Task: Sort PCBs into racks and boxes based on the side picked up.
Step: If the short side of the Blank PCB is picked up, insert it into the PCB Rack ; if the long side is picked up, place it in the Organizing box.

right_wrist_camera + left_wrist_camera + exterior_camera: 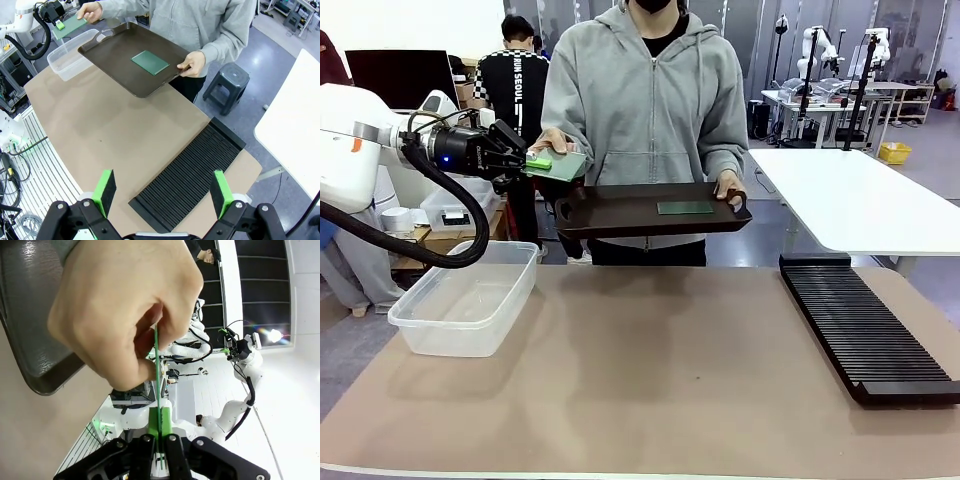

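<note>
Two thin dark-green rectangular PCBs in play.

Front view: the first PCB (563, 166) is up at the left, above the far end of the clear translucent plastic tub (465, 300). The left gripper (535, 162) is clamped on one edge of it. The person's hand (552, 140) has the opposite edge, so both are holding it. The second PCB (685, 208) lies flat on the dark brown handled tray (620, 215), which the person's other hand (730, 186) holds up by one handle beyond the far table edge. The long black slotted rack (865, 330) sits at the right on the tan table mat (670, 380), well apart from the tub.

Left wrist view: the first PCB (158, 370) is edge-on, a thin green line. It rises from between the left gripper's (160, 427) pressed-together green pads into the person's hand (120, 315), pinched by thumb and fingers. A tray (30, 340) corner sits behind the hand and the hand blocks little of the board's edge.

Right wrist view: the right gripper (162, 187) has its jaws wide apart with nothing between them, and hangs over the table by the near end of the rack (190, 172). Beyond are the tray (115, 55) with the second PCB (150, 62), then the tub (70, 60). A dark grey stool (232, 80) is on the floor beside the person.
</note>
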